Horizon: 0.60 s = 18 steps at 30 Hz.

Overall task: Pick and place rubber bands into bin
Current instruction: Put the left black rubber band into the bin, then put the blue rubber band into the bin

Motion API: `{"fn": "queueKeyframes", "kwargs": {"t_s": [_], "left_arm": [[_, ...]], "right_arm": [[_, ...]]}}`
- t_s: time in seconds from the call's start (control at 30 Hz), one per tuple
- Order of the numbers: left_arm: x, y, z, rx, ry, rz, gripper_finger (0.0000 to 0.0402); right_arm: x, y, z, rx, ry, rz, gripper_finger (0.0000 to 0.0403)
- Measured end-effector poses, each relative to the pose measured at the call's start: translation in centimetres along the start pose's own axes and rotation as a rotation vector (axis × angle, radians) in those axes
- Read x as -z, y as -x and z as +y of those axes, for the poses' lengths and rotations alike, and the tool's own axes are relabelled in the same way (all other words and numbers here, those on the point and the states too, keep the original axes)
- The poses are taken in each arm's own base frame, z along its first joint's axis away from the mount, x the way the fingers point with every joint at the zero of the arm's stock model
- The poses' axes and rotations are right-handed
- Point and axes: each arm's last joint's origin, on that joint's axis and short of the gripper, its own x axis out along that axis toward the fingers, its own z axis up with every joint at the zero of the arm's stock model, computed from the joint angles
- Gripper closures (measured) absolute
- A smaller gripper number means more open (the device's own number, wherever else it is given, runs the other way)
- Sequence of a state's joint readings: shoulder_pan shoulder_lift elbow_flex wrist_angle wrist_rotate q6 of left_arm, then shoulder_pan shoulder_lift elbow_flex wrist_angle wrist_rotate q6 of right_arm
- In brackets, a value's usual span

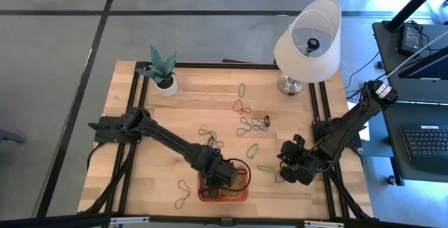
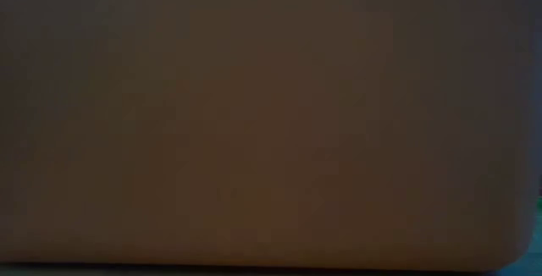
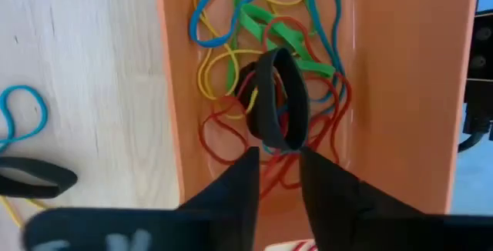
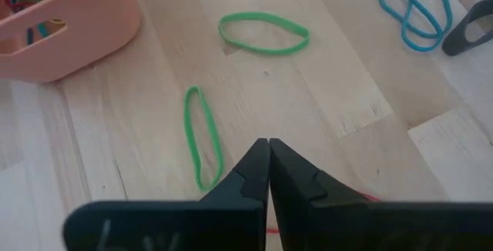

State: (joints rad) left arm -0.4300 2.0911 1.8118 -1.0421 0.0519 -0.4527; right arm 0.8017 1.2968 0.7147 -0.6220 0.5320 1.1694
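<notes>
High view: the left claw [image 1: 222, 174] hangs over the orange bin [image 1: 203, 194]; the right claw [image 1: 294, 170] waits beside it above the worktop [image 1: 140, 144].

Left wrist view: fingers slightly parted, a black rubber band [image 3: 273, 101] just past their tips on the pile — it could snag and ride out.

Right wrist view: right claw pinched shut, empty, near a green band [image 4: 202, 137] — it might skid.

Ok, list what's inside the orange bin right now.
The bin holds a tangle of rubber bands: yellow, blue, green and red loops, with a wide black band on top. The left gripper hovers open above it. Bands deeper in the pile are covered.
</notes>
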Motion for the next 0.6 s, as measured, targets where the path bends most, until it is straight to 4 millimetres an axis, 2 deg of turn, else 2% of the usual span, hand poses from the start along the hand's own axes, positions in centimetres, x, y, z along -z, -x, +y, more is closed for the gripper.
{"fn": "queueKeyframes", "kwargs": {"t_s": [0.2, 0.33, 0.47, 0.6], "left_arm": [[-0.1, 0.2, 0.4, -0.019, 0.006, -0.003, 0.0265], [0.0, 1.8, 1.3, -0.04, 0.055, -0.012, 0.0263], [0.4, 4.7, 2.4, -0.032, 0.119, -0.042, 0.029], [0.8, 8.3, 3.3, -0.053, 0.133, -0.149, 0.0351]], "right_arm": [[0.0, 0.0, 0.0, 0.0, 0.001, 0.001, 0.0387], [0.0, 0.0, 0.0, 0.0, 0.0, 0.0, 0.0387], [0.0, 0.0, 0.1, -0.006, -0.003, -0.001, 0.0387], [0.0, 0.0, 0.1, -0.012, -0.007, -0.004, 0.0387]]}}
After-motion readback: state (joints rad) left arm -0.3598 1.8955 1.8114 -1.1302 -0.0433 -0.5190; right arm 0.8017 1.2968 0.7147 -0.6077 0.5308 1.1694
